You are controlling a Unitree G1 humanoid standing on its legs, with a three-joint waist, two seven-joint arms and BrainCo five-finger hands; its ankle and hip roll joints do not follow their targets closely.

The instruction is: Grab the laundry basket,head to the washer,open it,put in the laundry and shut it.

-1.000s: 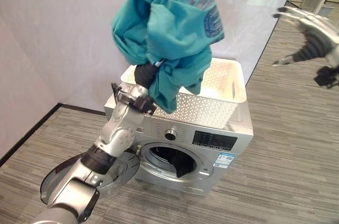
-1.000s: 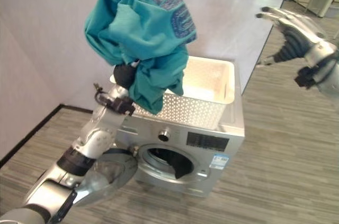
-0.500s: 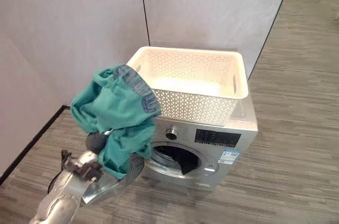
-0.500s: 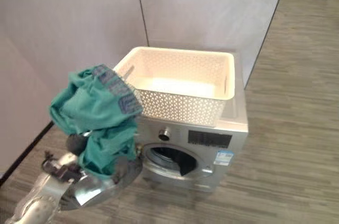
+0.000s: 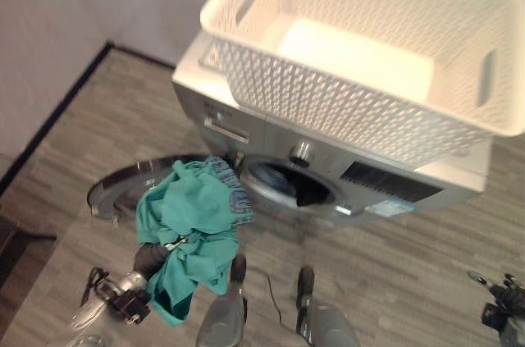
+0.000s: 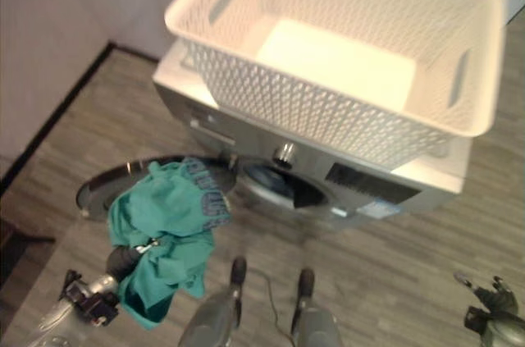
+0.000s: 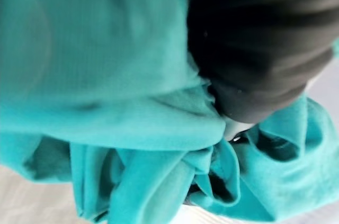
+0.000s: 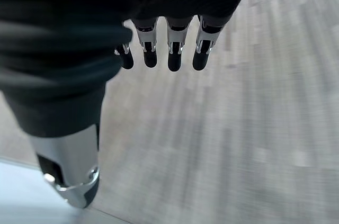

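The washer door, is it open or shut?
Open: the door lies swung out left of the washer, leaving its dark drum mouth uncovered.

A white perforated plastic laundry basket (image 6: 344,60) sits on the silver front-loading washer (image 6: 246,146); the left hand (image 6: 123,262) carries bunched teal cloth (image 6: 164,232).

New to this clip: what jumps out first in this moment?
A bunched teal garment hangs from the left hand low in front of the washer, whose door lies swung open. On the washer's top sits a white basket; the right hand hangs open over bare floor.
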